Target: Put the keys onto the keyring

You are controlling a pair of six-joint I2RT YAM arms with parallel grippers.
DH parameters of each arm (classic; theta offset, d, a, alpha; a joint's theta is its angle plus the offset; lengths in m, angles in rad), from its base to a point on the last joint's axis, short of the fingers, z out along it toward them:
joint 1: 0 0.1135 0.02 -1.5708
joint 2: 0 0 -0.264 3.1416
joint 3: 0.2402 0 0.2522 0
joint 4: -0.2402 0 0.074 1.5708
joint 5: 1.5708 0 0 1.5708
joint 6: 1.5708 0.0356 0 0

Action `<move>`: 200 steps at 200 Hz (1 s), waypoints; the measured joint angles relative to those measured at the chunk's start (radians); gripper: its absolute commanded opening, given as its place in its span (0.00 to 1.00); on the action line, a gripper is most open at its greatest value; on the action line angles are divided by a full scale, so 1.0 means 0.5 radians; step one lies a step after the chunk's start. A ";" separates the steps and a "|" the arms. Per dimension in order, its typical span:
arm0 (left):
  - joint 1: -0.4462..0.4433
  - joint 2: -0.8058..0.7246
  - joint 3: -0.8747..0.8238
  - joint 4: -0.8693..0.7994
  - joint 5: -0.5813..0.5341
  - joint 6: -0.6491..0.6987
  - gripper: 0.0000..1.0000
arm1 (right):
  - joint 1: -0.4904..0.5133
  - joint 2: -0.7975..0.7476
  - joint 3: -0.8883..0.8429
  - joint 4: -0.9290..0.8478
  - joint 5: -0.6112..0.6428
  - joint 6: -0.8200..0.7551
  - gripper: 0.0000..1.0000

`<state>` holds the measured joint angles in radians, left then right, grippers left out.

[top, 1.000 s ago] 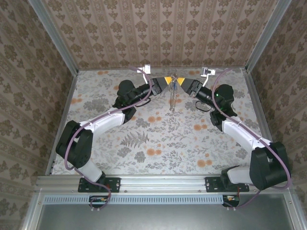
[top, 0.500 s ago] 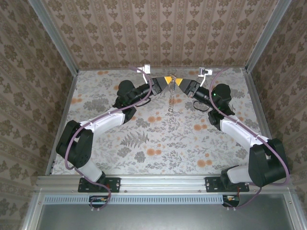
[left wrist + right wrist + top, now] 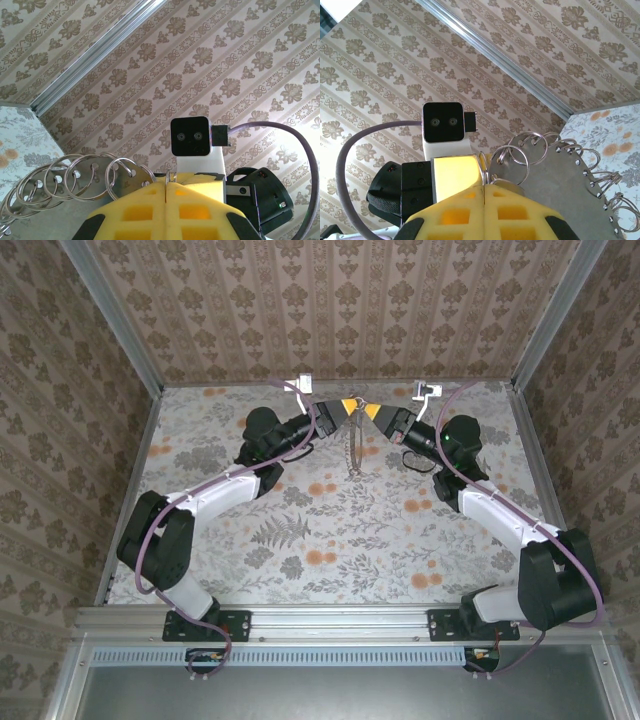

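A: Where is the keyring (image 3: 351, 445)?
B: At the table's (image 3: 330, 530) 12 o'clock, a grey strip with metal rings along its edge (dangling toward 6 o'clock).
A: And the pincers?
B: The left gripper (image 3: 343, 408) has its yellow pads pressed together, clamping a ring. The right gripper (image 3: 375, 411), at its 3 o'clock, is likewise pinched on one.

Brown damask-patterned walls (image 3: 340, 310) enclose a floral-print tabletop (image 3: 350, 530) framed by aluminium rails (image 3: 330, 618), evenly lit.

Keyring (image 3: 95, 175): thin wire loops, bright polished metal. Left gripper (image 3: 166, 189): yellow matt plastic. Walls (image 3: 340, 300): matt patterned paper. Corner rail (image 3: 95, 52): dull brushed metal.
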<state>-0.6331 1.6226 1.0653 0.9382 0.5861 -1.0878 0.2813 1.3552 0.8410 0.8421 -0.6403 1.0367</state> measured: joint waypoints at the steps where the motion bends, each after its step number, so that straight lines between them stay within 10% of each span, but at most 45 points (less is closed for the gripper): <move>1: 0.000 0.000 -0.001 0.000 0.000 -0.001 0.00 | 0.000 0.000 0.000 0.000 0.000 0.000 0.00; 200: 0.027 0.000 -0.050 0.101 0.002 -0.041 0.00 | 0.036 -0.056 -0.047 -0.080 -0.050 -0.031 0.00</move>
<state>-0.6197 1.6226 1.0405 0.9890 0.5873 -1.1084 0.2993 1.3270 0.8177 0.8021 -0.6655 1.0210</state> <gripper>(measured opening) 0.043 0.062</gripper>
